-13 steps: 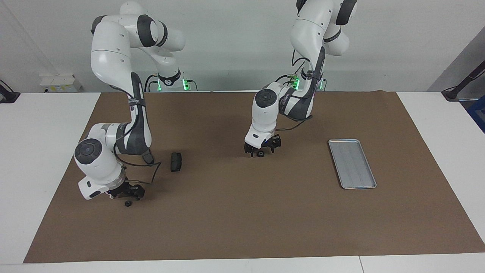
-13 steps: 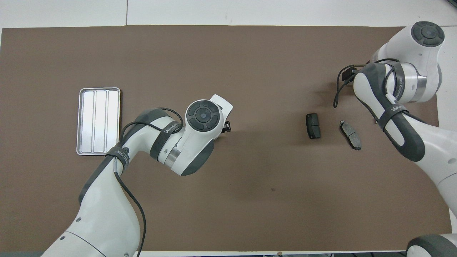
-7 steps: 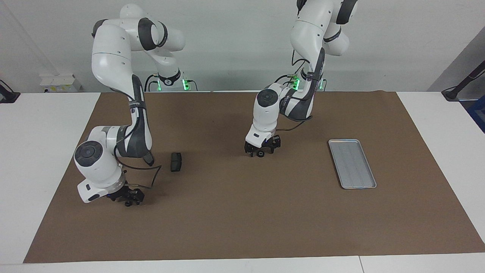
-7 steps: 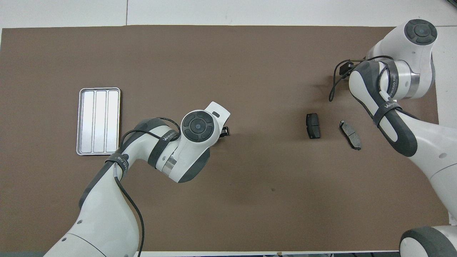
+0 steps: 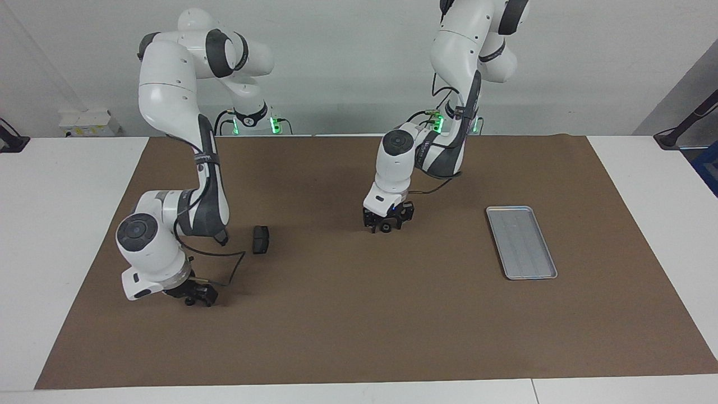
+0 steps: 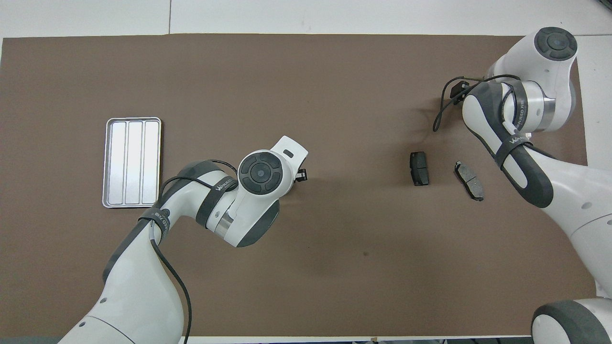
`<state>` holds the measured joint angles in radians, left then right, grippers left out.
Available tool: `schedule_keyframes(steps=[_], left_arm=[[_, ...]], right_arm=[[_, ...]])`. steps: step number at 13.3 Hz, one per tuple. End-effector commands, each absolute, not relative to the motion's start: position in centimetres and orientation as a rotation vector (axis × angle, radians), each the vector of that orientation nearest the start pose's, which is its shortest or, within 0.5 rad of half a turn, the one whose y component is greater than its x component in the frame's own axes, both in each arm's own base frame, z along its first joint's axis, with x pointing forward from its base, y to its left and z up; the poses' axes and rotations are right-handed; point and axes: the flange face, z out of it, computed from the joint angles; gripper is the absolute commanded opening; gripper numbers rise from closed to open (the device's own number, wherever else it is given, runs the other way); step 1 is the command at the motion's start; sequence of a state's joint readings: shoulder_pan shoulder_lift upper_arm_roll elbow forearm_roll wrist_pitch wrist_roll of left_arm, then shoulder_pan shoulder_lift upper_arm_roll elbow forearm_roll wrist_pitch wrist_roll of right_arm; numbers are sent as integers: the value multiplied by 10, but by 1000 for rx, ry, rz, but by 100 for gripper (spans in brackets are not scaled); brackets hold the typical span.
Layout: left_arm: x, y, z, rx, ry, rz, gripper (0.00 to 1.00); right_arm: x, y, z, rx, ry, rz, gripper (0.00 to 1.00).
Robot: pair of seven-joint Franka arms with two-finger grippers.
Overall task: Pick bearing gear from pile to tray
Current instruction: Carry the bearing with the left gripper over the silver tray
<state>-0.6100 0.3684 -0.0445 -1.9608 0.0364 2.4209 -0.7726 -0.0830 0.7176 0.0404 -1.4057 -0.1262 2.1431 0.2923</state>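
Observation:
The silver tray [image 5: 521,242] lies on the brown mat toward the left arm's end; it also shows in the overhead view [image 6: 132,162]. My left gripper [image 5: 386,223] is down at the mat's middle, open, its fingers either side of a tiny black round piece [image 5: 385,228]. In the overhead view its wrist hides all but a finger edge. My right gripper [image 5: 194,296] is low on the mat toward the right arm's end, right over another tiny black round piece [image 5: 189,302]. The white arc is out of view.
One dark brake pad [image 5: 260,239] lies between the two grippers, closer to the right one. The overhead view shows it [image 6: 419,168] and a second pad [image 6: 469,180] beside it. A cable [image 5: 224,255] loops from the right wrist.
Both grippers have sunk toward the mat. The right gripper has turned and come down over its black piece. The left gripper has settled lower around its piece. The pads and the tray have not moved.

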Motion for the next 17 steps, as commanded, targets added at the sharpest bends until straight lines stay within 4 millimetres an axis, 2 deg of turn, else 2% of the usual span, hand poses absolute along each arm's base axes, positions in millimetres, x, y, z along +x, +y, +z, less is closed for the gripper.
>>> schedule_keyframes(steps=[1,3,5,7,8,9,11,12,13,16,17], left_arm=[[499,-366,297,-3222,-198,-135,0],[523,-349,319,-3216,-244,-139,0],[556,-294,372,-3181,-200,-65,0],[581,-203,434,-3197,-88,14,0],[588,-155,454,-3201,-25,9,0],[596,-101,463,-3201,-23,5,0],[596,-9,460,-3196,160,0,0],[586,31,447,-3191,208,-5,0],[576,53,438,-3183,224,-46,0],[548,58,378,-3171,228,-84,0],[544,57,368,-3169,226,-89,0]], right_arm=[[735,-46,281,-3165,485,-74,82],[735,-48,281,-3165,487,-76,70],[735,-49,281,-3166,488,-76,66],[735,-52,281,-3163,492,-76,55],[735,-52,281,-3163,492,-78,48],[735,-53,281,-3163,492,-78,37],[734,-53,280,-3163,482,-72,11],[734,-54,281,-3161,485,-74,0],[734,-57,281,-3159,491,-74,0],[734,-58,280,-3160,493,-69,0],[733,-56,281,-3163,492,-48,0]])
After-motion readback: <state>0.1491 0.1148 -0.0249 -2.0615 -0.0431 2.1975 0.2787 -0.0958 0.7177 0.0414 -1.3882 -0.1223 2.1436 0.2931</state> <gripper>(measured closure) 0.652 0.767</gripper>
